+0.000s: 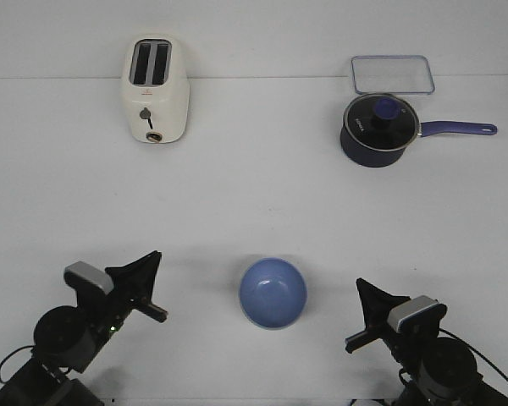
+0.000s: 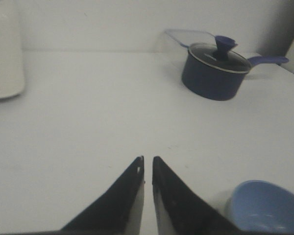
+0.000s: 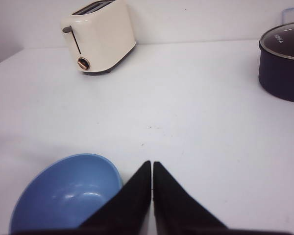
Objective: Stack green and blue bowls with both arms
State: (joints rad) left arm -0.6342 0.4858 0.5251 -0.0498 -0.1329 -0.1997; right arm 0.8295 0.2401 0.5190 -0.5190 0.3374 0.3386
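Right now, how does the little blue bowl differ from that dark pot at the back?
The blue bowl is pale periwinkle, open and empty; the saucepan is dark navy and covered by a glass lid. The saucepan has a long handle, the bowl none. The bowl sits near between the arms, the saucepan far right. Both are round, upright and blue-toned.

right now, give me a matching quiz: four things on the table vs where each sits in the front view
Things:
1. toaster
2. saucepan
3. blue bowl
4. clear tray

Places:
A. near edge, between the two grippers
B. far left
C. far right, behind the saucepan
D. far right, handle pointing right

Pairs: 1-B, 2-D, 3-A, 4-C
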